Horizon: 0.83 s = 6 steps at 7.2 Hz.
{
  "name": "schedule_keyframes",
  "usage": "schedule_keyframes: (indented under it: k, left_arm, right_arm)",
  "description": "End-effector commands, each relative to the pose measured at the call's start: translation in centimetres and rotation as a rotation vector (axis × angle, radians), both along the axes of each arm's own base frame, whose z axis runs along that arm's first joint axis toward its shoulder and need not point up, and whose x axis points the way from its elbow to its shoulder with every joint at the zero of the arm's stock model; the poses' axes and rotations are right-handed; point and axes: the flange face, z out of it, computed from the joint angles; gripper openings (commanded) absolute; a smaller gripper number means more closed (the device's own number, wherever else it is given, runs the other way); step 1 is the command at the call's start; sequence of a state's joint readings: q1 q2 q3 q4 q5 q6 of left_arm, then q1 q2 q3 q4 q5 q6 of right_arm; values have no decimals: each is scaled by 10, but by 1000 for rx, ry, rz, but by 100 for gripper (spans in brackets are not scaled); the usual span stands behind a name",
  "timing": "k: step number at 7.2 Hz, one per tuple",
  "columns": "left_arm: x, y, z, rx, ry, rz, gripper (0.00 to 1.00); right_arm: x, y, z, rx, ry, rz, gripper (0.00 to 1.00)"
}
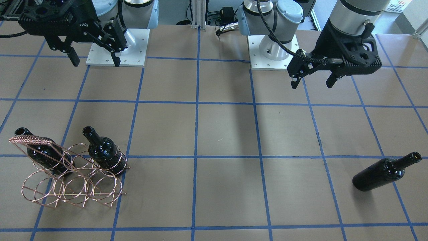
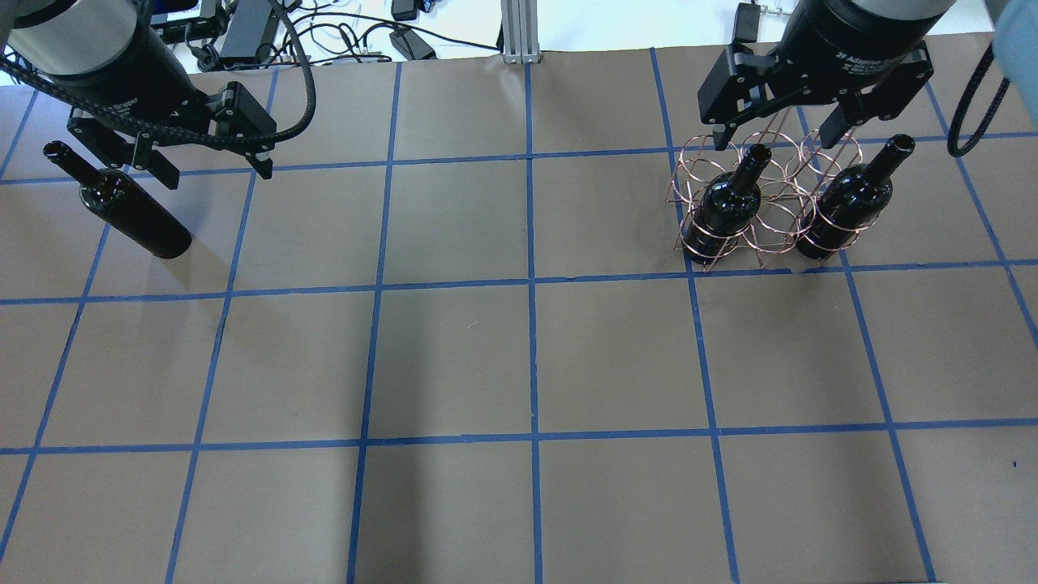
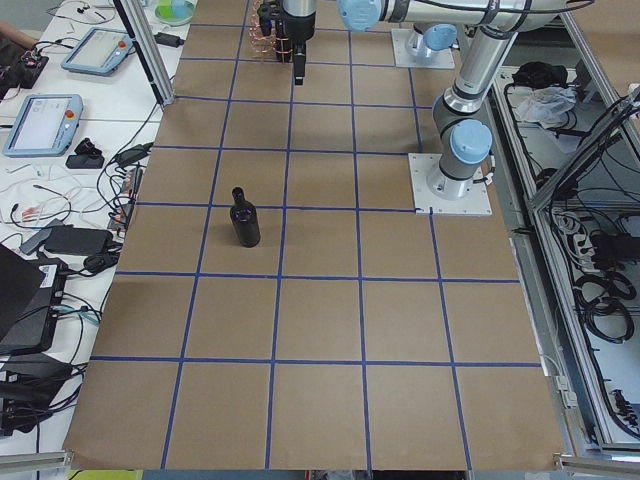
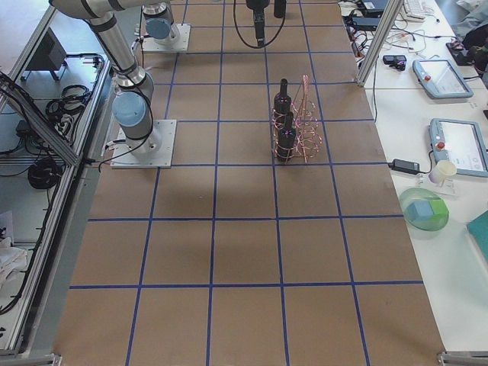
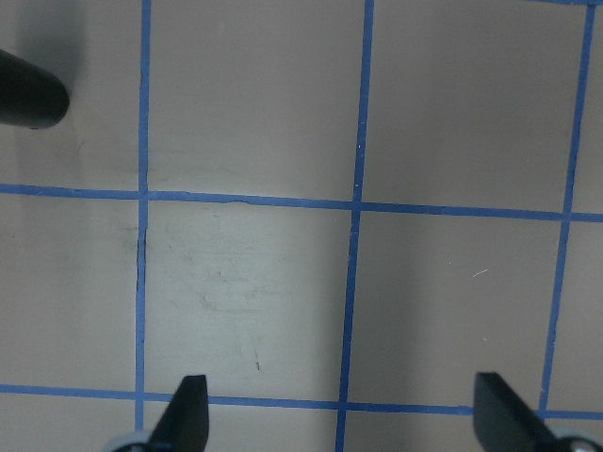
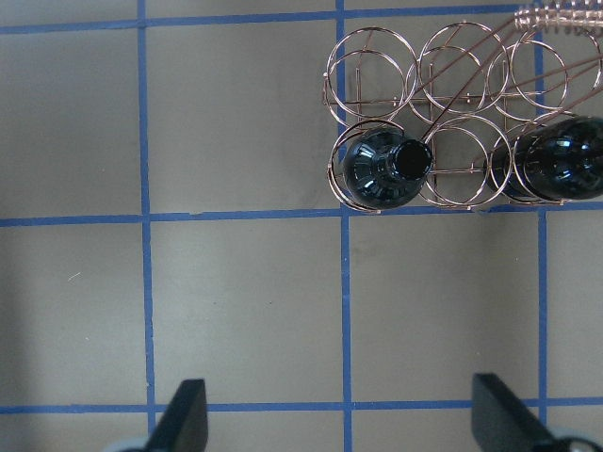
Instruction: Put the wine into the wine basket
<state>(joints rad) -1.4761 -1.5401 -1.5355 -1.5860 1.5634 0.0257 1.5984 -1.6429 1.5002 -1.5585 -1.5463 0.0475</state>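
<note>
A loose black wine bottle (image 1: 384, 172) stands upright on the brown paper and also shows in the overhead view (image 2: 130, 211) and the exterior left view (image 3: 245, 217). My left gripper (image 1: 311, 80) (image 2: 215, 172) hangs open and empty above the table beside it. The left wrist view catches only the bottle's edge (image 5: 28, 89). The copper wire basket (image 1: 33, 139) (image 2: 762, 212) holds two black bottles (image 2: 730, 207) (image 2: 847, 211) in its outer hoops. My right gripper (image 2: 776, 139) (image 1: 93, 60) is open and empty above the basket's far side.
The table is brown paper with a blue tape grid. The arm bases (image 1: 117, 47) (image 1: 272, 50) stand on white plates at the robot side. In the right wrist view the basket (image 6: 556, 17) lies at the top right. Cables lie beyond the far edge (image 2: 324, 32).
</note>
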Motion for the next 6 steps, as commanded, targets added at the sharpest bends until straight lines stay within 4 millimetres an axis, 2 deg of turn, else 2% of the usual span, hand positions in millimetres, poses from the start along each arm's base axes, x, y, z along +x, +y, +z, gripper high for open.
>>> schedule_keyframes:
  k: [1, 5, 6]
  left_arm:
    - [1, 0, -1, 3, -1, -1, 100]
    - [4, 0, -1, 3, -1, 2, 100]
    - [17, -5, -1, -6, -12, -43, 100]
  right_arm:
    - [0, 0, 0, 0, 2, 0, 100]
    - [0, 0, 0, 0, 2, 0, 100]
    - [0, 0, 0, 0, 2, 0, 100]
